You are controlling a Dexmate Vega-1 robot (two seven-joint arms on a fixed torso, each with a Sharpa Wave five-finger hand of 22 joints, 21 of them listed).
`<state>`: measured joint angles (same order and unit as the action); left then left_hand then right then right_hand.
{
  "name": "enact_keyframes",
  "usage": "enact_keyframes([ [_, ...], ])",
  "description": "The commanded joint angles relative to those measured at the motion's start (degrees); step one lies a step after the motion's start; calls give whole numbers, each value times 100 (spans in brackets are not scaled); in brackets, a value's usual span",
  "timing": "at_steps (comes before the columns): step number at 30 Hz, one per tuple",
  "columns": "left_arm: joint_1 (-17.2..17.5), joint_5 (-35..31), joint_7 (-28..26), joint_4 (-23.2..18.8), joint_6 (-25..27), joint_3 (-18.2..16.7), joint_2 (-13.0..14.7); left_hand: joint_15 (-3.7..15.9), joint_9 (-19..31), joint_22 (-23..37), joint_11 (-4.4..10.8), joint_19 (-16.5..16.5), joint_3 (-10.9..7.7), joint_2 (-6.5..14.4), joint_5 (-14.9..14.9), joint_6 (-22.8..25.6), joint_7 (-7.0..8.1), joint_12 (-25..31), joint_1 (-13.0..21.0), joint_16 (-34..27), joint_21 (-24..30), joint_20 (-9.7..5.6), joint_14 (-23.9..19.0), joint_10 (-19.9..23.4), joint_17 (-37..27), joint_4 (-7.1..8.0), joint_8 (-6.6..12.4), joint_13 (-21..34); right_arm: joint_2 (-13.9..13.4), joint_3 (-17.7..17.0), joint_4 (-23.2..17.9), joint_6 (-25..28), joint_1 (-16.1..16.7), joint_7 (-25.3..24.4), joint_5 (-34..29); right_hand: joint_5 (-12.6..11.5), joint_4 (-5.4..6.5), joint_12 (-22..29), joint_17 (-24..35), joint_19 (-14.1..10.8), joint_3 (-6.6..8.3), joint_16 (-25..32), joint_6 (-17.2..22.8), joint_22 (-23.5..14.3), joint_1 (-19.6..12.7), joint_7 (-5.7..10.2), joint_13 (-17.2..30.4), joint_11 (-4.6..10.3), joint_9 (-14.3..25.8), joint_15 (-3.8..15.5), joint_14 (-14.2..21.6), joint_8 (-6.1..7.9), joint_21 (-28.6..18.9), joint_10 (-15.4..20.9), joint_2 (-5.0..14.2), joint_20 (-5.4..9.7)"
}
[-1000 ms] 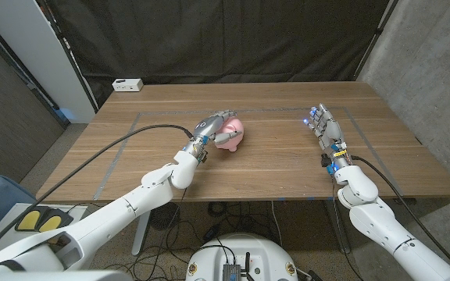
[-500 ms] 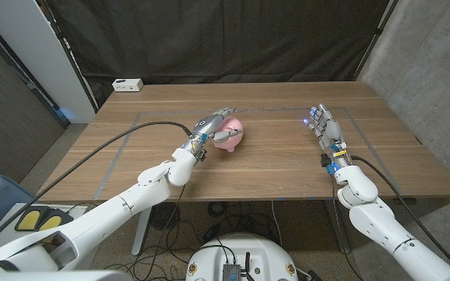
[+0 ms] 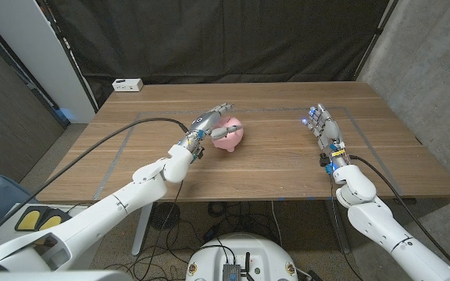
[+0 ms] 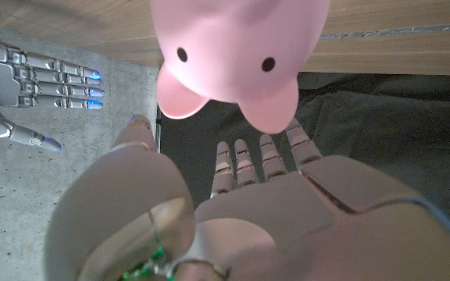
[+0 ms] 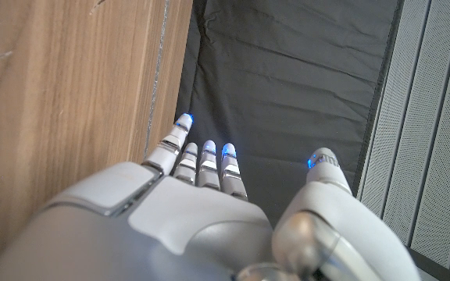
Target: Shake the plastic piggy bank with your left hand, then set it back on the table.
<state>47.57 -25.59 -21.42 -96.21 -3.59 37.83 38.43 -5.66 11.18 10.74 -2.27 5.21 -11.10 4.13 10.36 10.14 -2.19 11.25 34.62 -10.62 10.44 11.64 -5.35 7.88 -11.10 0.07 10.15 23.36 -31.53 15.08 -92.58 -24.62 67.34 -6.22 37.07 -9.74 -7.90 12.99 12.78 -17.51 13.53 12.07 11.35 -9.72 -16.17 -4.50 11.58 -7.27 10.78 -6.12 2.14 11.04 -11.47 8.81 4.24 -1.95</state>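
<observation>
Head view: left hand has fingers and thumb open beside the pig near mid-table, not gripping it; the pig rests on the table. Right hand waits open, well apart. Left wrist view: pig lies beyond spread fingers, contact hidden. Right wrist view: hand empty, fingers apart

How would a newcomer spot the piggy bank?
Start at the wooden table. Near its middle, at the left hand, sits the piggy bank. It is the one pink, rounded thing there; the white box at the far corner is flat.
</observation>
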Motion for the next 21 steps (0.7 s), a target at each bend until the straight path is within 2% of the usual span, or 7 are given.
enact_keyframes([
  [1,232,578,15,-259,-305,-403,61,35,-29,-11,-251,300,15,87,-30,-60,-360,77,-270,-62,181,-541,-146,157,31,123,51,-160,52,53,60,-17,-83,-27,-68,-40,-20,-2,16,-81,4,0,41,-25,-55,-53,9,-24,10,28,61,3,-12,44,-12,45],
  [2,247,606,9,-276,-332,-436,73,44,-32,-14,-258,341,21,91,-31,-52,-381,84,-298,-73,194,-575,-182,180,33,132,56,-176,57,59,64,-13,-92,-31,-73,-40,-20,0,15,-83,5,1,45,-24,-56,-55,9,-26,10,29,63,4,-12,48,-12,43],
  [4,284,652,32,-346,-332,-505,114,25,-41,-24,-287,454,44,94,-33,-58,-464,88,-381,-70,223,-743,-215,220,40,154,57,-231,64,71,73,-7,-109,-32,-79,-40,-21,1,14,-93,5,-1,48,-24,-59,-64,8,-25,10,46,62,5,-15,51,-12,49],
  [7,345,688,71,-472,-290,-605,188,11,-48,-31,-311,504,56,95,-33,-66,-542,76,-430,-58,228,-830,-214,210,45,162,56,-270,76,93,86,-4,-134,-33,-97,-41,-22,3,13,-100,6,2,54,-23,-62,-72,8,-42,10,50,73,7,-15,60,-11,57],
  [14,613,839,10,-789,-225,-917,341,-20,-53,-38,-353,465,59,109,-29,-77,-573,65,-468,-41,197,-811,-194,196,50,164,57,-314,84,148,110,23,-202,-28,-152,-41,-27,9,9,-120,7,10,58,-22,-73,-90,6,-39,9,83,103,7,-18,81,-13,70],
  [21,882,1294,7,-894,-400,-1264,428,-29,-56,-41,-346,468,61,110,-30,-54,-583,74,-485,-42,191,-788,-210,226,53,160,67,-339,69,183,109,18,-267,-36,-247,-40,-29,14,5,-136,6,13,65,-21,-79,-88,2,-36,8,98,123,8,-18,106,-17,75],
])
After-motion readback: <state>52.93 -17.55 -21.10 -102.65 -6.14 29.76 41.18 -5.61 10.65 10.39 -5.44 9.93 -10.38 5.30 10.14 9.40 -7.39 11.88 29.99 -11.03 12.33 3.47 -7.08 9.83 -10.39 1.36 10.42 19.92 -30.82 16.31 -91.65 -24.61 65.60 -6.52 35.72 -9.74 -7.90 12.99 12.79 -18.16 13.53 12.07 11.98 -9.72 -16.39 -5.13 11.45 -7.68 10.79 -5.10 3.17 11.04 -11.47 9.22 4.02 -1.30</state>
